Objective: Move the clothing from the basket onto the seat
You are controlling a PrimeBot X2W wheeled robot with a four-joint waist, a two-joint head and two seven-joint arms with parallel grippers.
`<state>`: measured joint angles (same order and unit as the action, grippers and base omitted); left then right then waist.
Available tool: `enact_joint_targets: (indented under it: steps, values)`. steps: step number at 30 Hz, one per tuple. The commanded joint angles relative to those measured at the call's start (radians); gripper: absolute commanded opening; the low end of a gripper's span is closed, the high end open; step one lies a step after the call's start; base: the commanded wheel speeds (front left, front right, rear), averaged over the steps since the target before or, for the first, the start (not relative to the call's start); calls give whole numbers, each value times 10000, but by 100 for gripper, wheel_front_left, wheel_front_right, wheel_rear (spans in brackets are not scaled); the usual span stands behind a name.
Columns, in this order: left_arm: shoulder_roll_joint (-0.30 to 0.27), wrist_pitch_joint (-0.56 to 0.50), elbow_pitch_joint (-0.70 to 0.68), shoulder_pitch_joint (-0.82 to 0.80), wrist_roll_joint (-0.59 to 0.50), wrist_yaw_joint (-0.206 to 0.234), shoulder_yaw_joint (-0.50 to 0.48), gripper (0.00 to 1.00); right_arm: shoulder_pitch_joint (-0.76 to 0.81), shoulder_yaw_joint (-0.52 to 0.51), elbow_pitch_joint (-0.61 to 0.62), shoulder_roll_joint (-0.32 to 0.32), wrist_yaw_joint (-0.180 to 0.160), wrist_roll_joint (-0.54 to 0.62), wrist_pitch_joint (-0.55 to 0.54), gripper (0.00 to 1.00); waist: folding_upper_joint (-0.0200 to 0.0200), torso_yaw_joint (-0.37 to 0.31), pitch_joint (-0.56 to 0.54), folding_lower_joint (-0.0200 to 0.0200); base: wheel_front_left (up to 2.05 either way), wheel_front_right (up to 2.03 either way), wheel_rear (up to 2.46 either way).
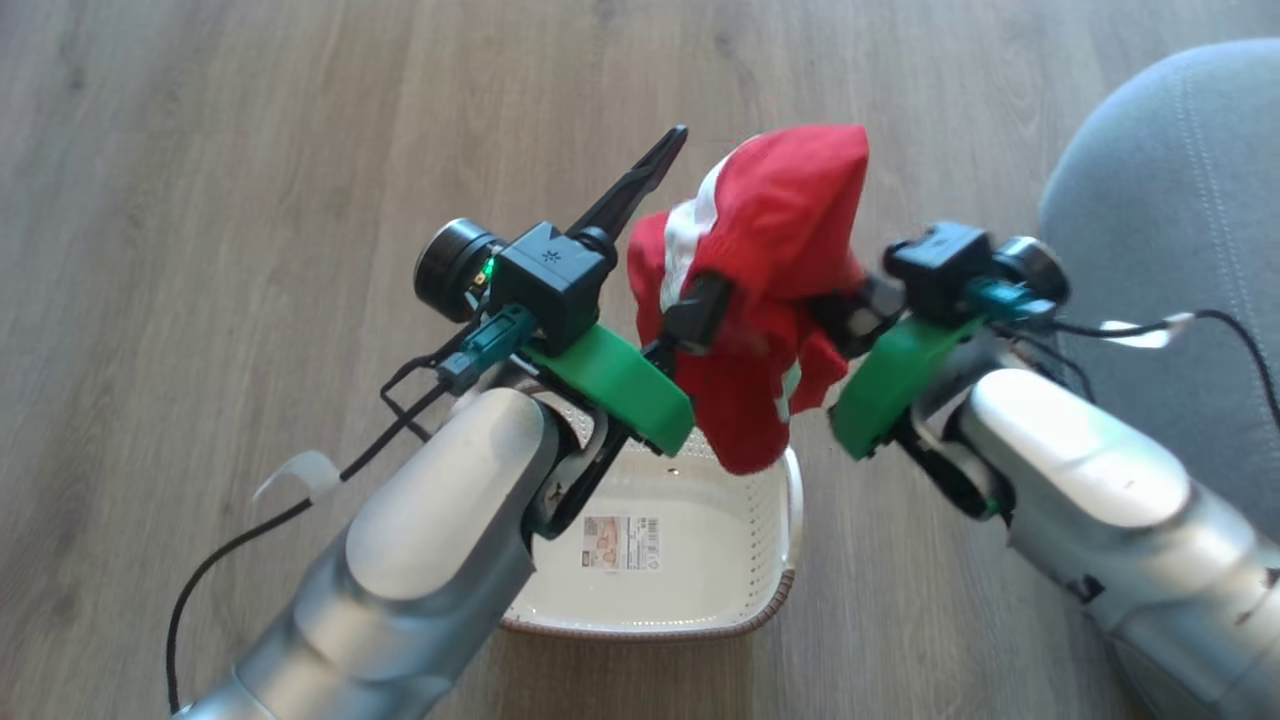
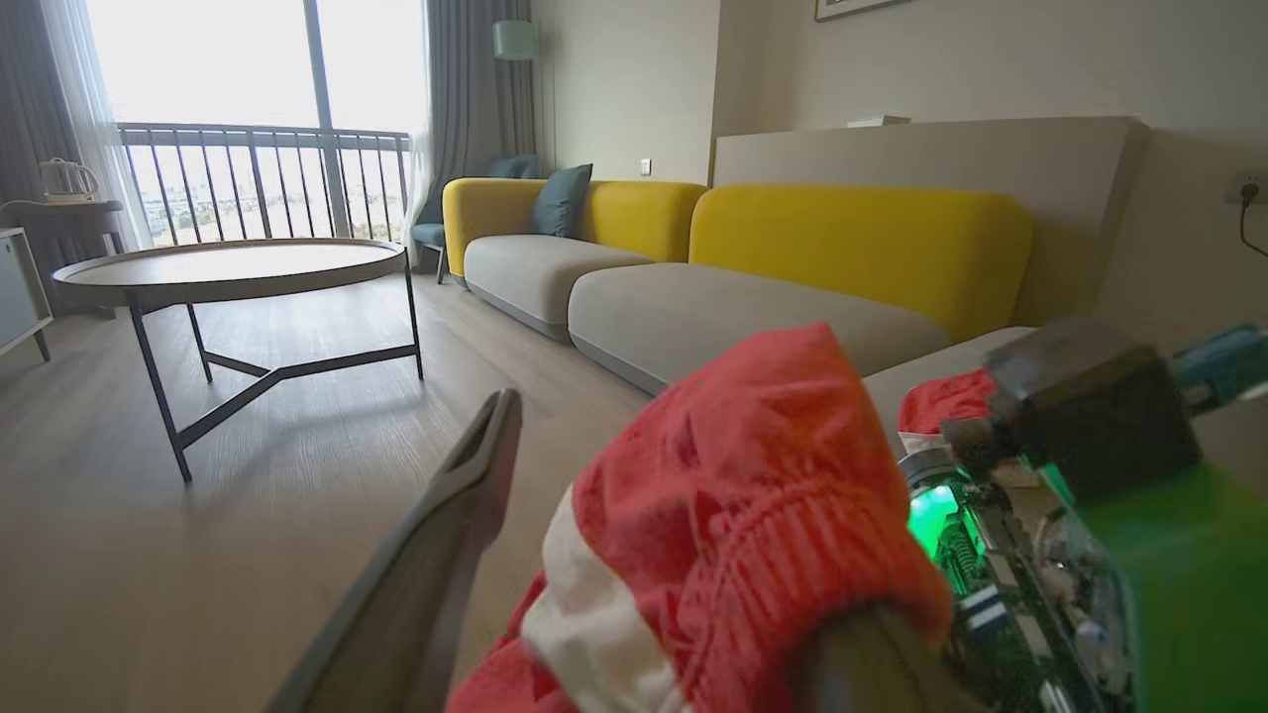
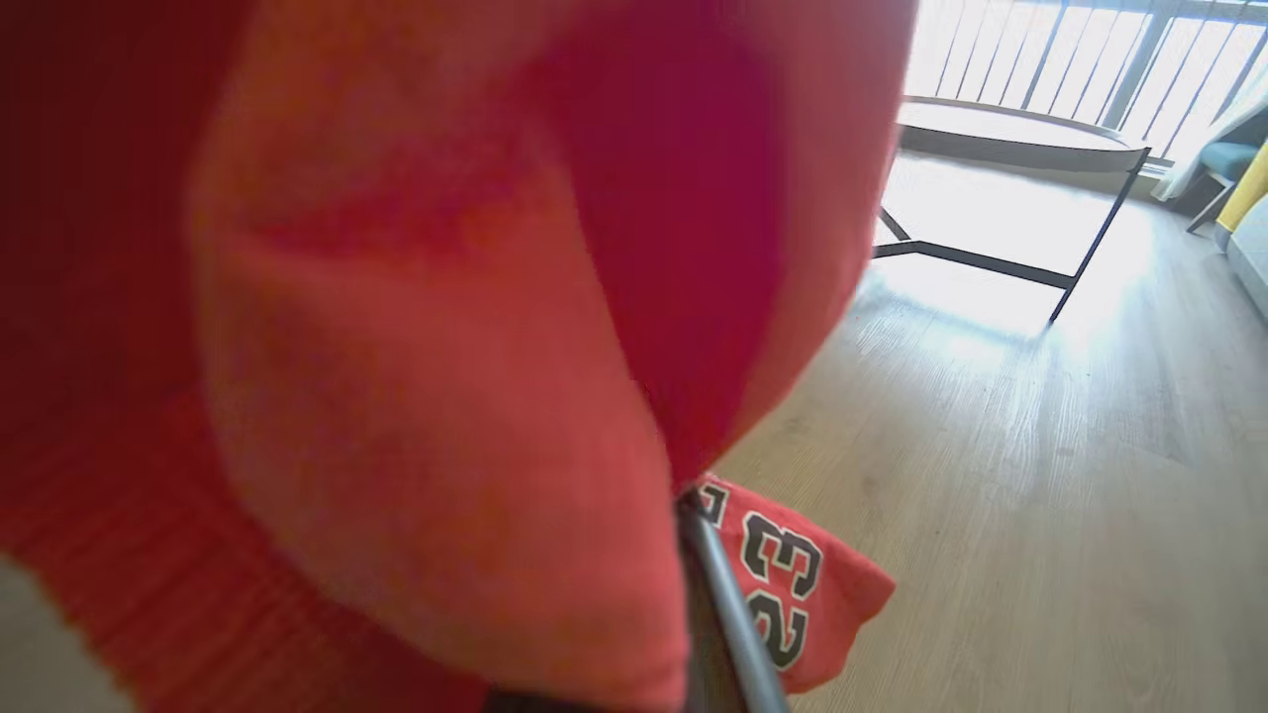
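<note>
The red clothing (image 1: 775, 260) with white stripes hangs bunched above the basket (image 1: 790, 520), between both grippers. My left gripper (image 1: 725, 180) is open: one finger points up bare and the fabric drapes over the other finger, as the left wrist view shows around the left gripper (image 2: 654, 446). From the right, my right gripper (image 1: 815, 300) is shut on the clothing, its fingertips buried in fabric. In the right wrist view the red cloth (image 3: 396, 347) hides most of the right gripper (image 3: 684, 495), and a corner with black numerals hangs below. The basket's white bottom shows its label. The grey seat (image 1: 1160, 200) is at the right.
Wooden floor surrounds the basket. A round table (image 2: 228, 262) on dark legs stands farther off, seen also as the table (image 3: 1010, 129) by the window. A yellow and grey sofa (image 2: 852, 248) lines the wall. Black cables trail from both wrists.
</note>
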<state>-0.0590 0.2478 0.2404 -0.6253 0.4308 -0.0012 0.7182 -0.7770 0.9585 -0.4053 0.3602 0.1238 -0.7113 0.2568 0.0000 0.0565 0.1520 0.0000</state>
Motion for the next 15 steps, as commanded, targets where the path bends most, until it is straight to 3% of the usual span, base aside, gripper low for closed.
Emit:
enact_joint_targets:
  steps: [1, 9, 15]
  values:
    - [-206, 53, -138, -400, 84, -107, -283, 100, 251, -673, 449, 139, 69, 175, 48, 0, 0, -158, 44, 0, 0, 0, 0]
    - [-425, 63, 783, -242, 284, -523, -152, 100, 1443, -3385, 1364, 127, 69, 901, 49, 0, 0, -821, 43, 0, 0, 0, 0]
    - [-520, 96, 1174, -117, 326, -719, -76, 100, 2022, -4752, 1849, 1, 69, 1384, 49, 0, 0, -1371, -12, 0, 0, 0, 0]
